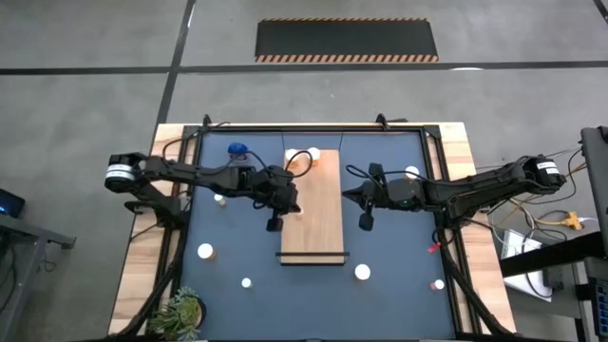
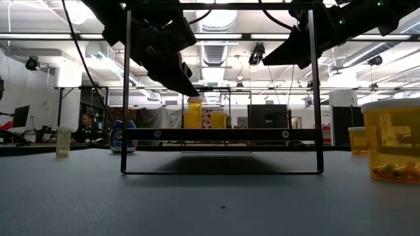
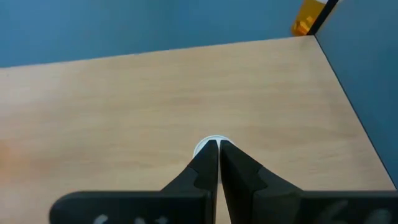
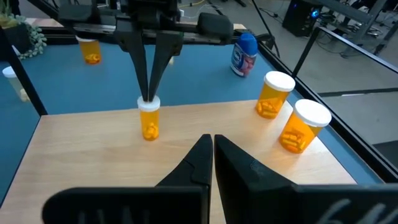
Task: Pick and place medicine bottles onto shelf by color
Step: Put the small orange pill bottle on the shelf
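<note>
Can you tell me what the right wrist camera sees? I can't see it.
The left gripper, shut, touches the white cap of a small orange bottle standing on the wooden shelf. Two bigger orange bottles stand nearby, a blue bottle behind them.

A grey concrete floor (image 1: 85, 38) fills the upper part of the high view, crossed by dark seams. A black mat (image 1: 347, 40) with orange-striped edges lies at upper centre. The bench (image 1: 142, 256) has a pale wooden border around a dark blue top. In the low view, strip lights (image 2: 59, 37) and ducting (image 2: 216, 19) run across the ceiling; a person (image 2: 86, 128) sits at a monitor (image 2: 20, 117) at far left.
</note>
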Controlling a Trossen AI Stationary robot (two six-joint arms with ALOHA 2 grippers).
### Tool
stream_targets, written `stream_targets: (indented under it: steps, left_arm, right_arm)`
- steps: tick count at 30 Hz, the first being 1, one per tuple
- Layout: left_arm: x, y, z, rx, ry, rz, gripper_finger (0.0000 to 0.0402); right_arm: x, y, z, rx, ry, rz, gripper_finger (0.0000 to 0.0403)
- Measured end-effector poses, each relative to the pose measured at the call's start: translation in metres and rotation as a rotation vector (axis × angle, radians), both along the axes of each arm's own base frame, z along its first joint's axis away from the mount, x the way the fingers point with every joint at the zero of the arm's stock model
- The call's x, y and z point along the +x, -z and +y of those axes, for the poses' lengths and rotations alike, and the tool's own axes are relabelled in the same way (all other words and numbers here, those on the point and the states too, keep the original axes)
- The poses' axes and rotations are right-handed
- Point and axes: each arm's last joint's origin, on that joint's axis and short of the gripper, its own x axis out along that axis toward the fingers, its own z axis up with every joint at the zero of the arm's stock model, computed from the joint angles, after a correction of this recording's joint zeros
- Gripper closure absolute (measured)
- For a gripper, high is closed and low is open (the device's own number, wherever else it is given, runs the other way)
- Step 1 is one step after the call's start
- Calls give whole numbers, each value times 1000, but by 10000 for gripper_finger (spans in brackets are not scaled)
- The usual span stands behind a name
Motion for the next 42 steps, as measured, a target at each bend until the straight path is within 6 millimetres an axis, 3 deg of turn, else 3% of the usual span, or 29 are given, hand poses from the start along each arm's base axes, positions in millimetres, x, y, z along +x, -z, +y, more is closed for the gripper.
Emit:
stream_targets:
  steps: [9,18,30,42]
  left_arm:
    - [-17,-9,-1,-2,-10,63,401]
    - [-19,-19,-1,-5,-17,20,402]
    - [-12,-5,-1,-10,-18,57,402]
    - [-15,-5,-1,-18,-24,82,402]
  right_arm:
    - [0,1,0,8,3,6,394]
    - [0,1,0,11,4,5,394]
    - [0,1,0,14,5,4,394]
    - [0,1,0,20,7,3,394]
